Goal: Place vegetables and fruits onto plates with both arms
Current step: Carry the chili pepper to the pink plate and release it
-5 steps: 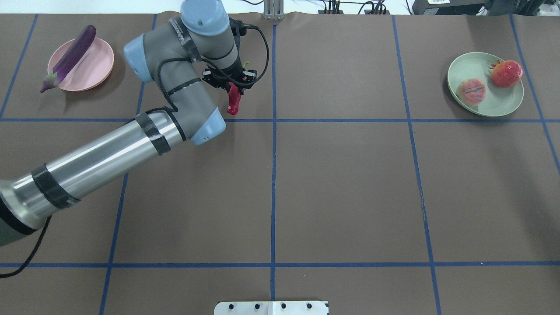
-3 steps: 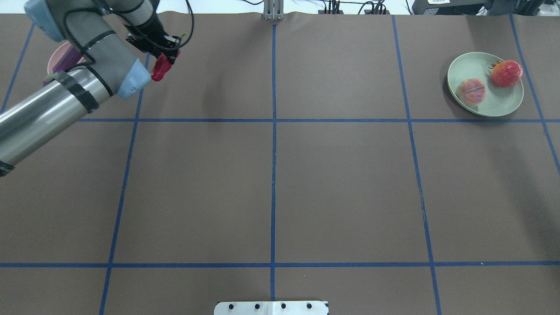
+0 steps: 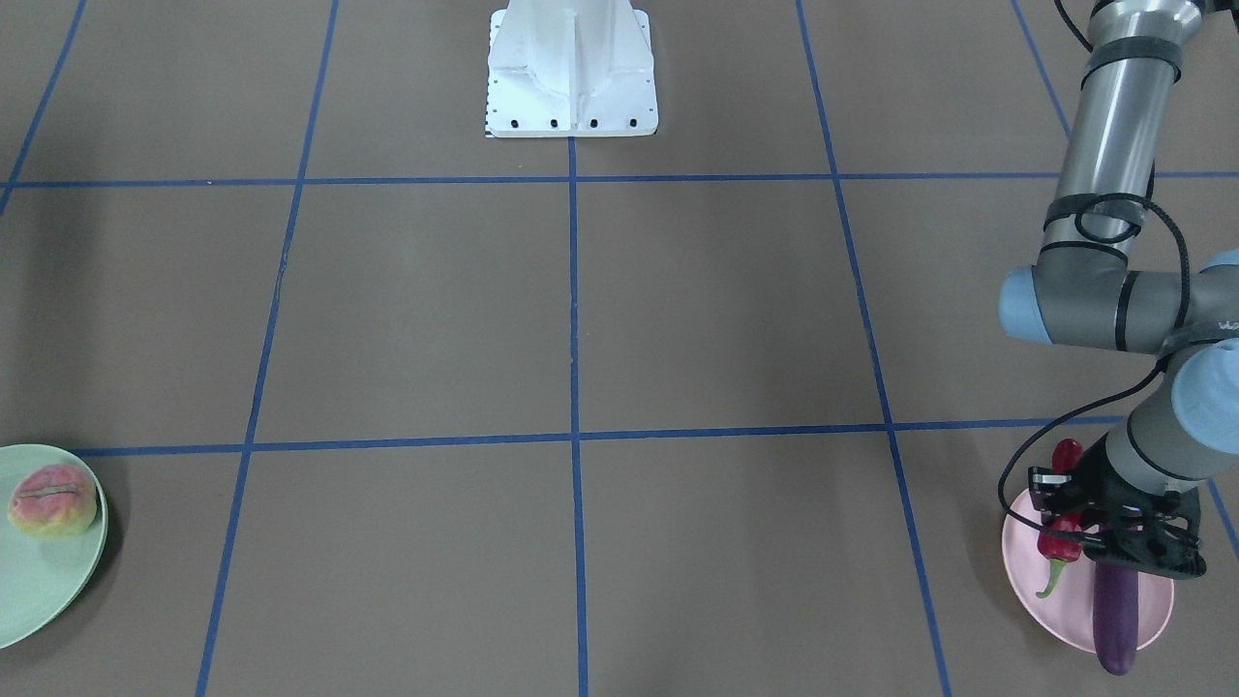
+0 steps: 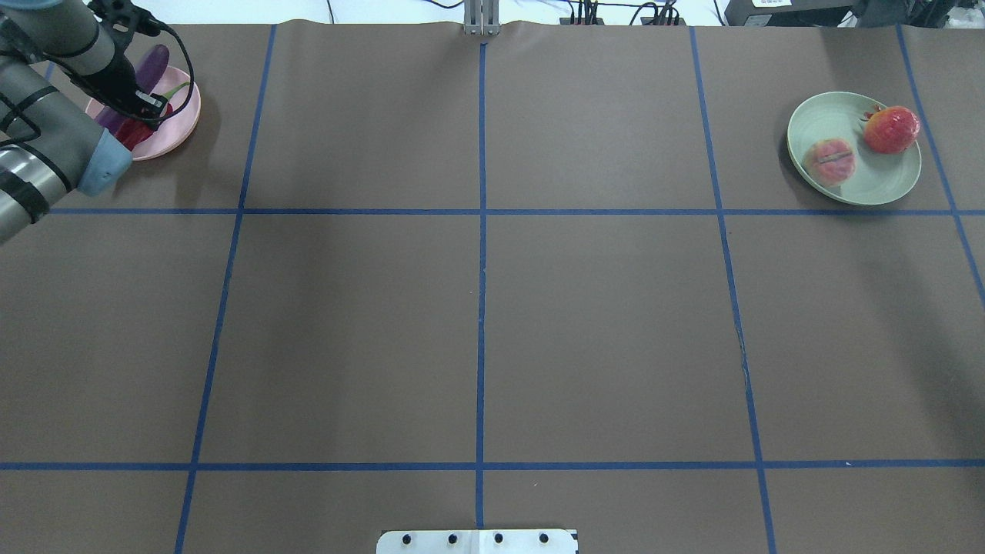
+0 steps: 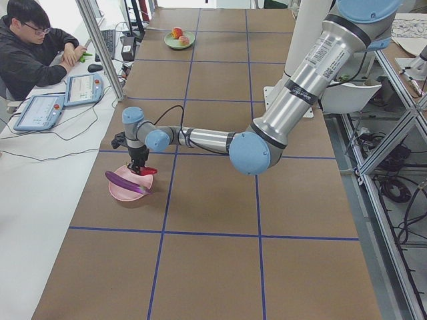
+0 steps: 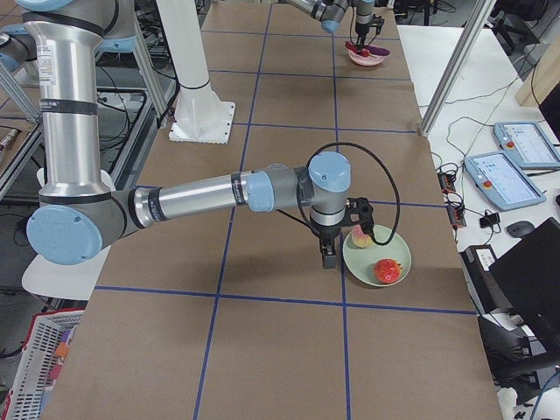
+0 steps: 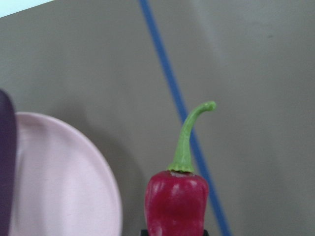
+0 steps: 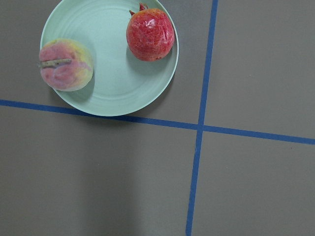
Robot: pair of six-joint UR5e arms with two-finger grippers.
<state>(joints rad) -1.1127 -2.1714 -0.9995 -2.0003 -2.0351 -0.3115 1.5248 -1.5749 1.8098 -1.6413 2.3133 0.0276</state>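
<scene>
Clamping chili (image 3: 1060, 544), stem toward operators' edge, left gripper (image 3: 1070, 530) at pink plate (image 3: 1070, 605) with eggplant (image 3: 1115, 610); green plate (image 4: 827, 119): peach (image 4: 829, 161), pomegranate (image 4: 891, 129); right gripper (image 6: 328, 256): empty, can't tell if open or closed.

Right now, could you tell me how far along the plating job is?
Done: the peach and pomegranate sit on the green plate, and the eggplant lies across the pink plate. In hand: the left gripper holds the chili pepper by the pink plate's rim. Left: releasing it onto that plate.

No text, number or brand can be read anywhere. A faint white mark (image 3: 1227, 325) on the left arm (image 3: 1103, 165) is too blurred to read.
</scene>
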